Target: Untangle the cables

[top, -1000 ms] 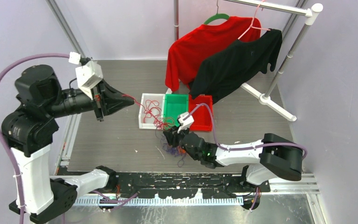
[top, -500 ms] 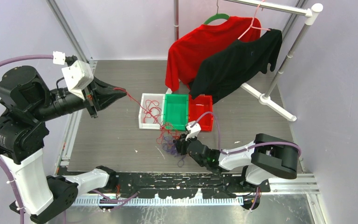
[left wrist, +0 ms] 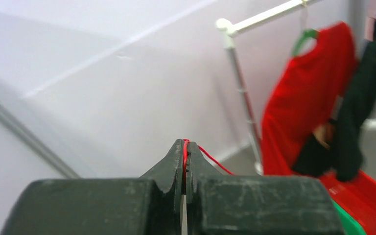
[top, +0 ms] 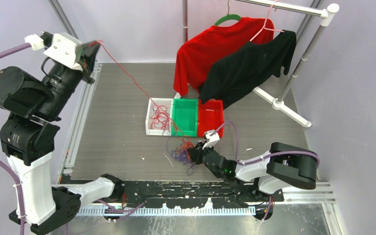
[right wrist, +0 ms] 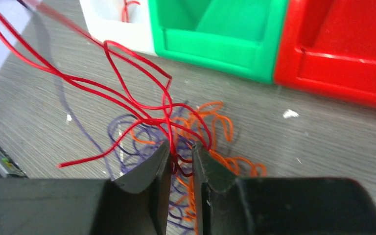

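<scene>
The cables are a tangle of thin red, orange and purple wires [top: 178, 152] on the table in front of the bins. One red cable [top: 127, 78] runs taut from the tangle up to my left gripper [top: 95, 44]. That gripper is raised at the far left and shut on the cable, which shows pinched between the fingertips in the left wrist view [left wrist: 185, 147]. My right gripper [top: 193, 155] lies low at the tangle's near right side. Its jaws [right wrist: 181, 147] stand nearly closed, with red, orange and purple strands [right wrist: 196, 122] between them.
A white bin [top: 148, 117] holding some red wire, a green bin [top: 185, 101] and a red bin [top: 214, 132] stand side by side behind the tangle. A clothes rack [top: 286, 110] with a red shirt [top: 200, 54] and a black shirt [top: 249, 68] stands at the back right.
My left gripper has risen and swung to the far left, pulling the red cable out long and taut. My right gripper has drawn back toward the near right edge of the tangle.
</scene>
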